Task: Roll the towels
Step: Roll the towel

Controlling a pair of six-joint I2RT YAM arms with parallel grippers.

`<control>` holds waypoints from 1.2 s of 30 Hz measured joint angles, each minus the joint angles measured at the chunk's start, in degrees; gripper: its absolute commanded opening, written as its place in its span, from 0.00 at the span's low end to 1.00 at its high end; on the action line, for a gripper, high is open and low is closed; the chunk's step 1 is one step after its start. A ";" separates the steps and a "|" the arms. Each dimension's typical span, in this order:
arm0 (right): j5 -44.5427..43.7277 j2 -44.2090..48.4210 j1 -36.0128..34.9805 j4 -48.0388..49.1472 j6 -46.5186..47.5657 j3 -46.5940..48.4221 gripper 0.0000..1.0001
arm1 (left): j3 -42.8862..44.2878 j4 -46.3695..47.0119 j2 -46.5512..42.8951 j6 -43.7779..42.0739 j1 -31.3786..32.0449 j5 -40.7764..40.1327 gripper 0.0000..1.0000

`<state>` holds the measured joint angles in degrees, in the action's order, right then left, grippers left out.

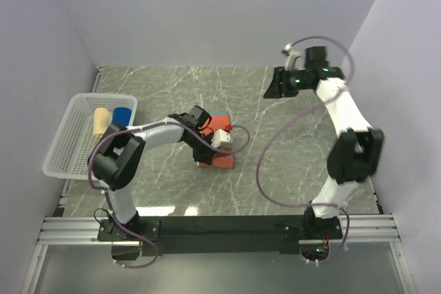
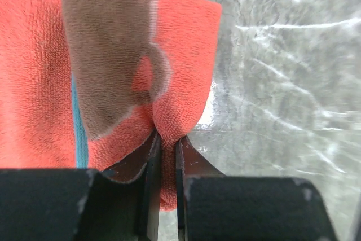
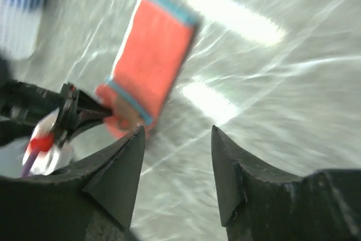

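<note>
Rust-orange terry towel (image 2: pixel 186 55) with brown print lies mid-surface (image 1: pixel 172 87), a folded strip whose long axis runs near to far. The left pincer (image 2: pixel 167 139) is nipped almost closed on a fold at one end, so rolling would probably run along that axis. The right pincer (image 3: pixel 177 132), parted and empty, hangs well apart at far right.

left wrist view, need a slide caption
Left gripper shut on a fold of the orange towel on the marble table
</note>
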<state>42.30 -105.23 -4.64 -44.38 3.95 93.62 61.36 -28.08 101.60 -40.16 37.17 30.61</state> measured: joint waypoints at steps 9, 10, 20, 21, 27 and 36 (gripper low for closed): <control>-8.26 39.63 2.19 11.65 12.70 -14.47 1.00 | 14.95 -16.63 14.32 2.32 -7.74 15.78 0.01; -8.00 41.64 1.68 10.82 15.76 -14.47 1.00 | 16.24 -18.18 15.82 2.73 -8.35 17.20 0.01; -24.76 46.05 -25.62 7.04 32.98 -37.03 0.78 | 25.20 -28.63 24.90 5.88 -11.02 23.47 0.01; -27.19 45.64 -29.68 7.48 33.55 -39.32 0.75 | 25.75 -29.31 25.46 6.21 -11.13 23.71 0.01; -34.88 33.64 -41.92 15.04 34.49 -40.33 0.65 | 27.91 -32.46 27.96 8.28 -11.47 25.24 0.01; -38.21 16.55 -51.39 26.25 34.45 -39.91 0.65 | 24.50 -33.44 27.36 10.03 -11.93 25.64 0.01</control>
<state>4.10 -88.68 -56.03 -18.13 38.39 53.71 85.86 -61.52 128.97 -30.13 25.23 56.25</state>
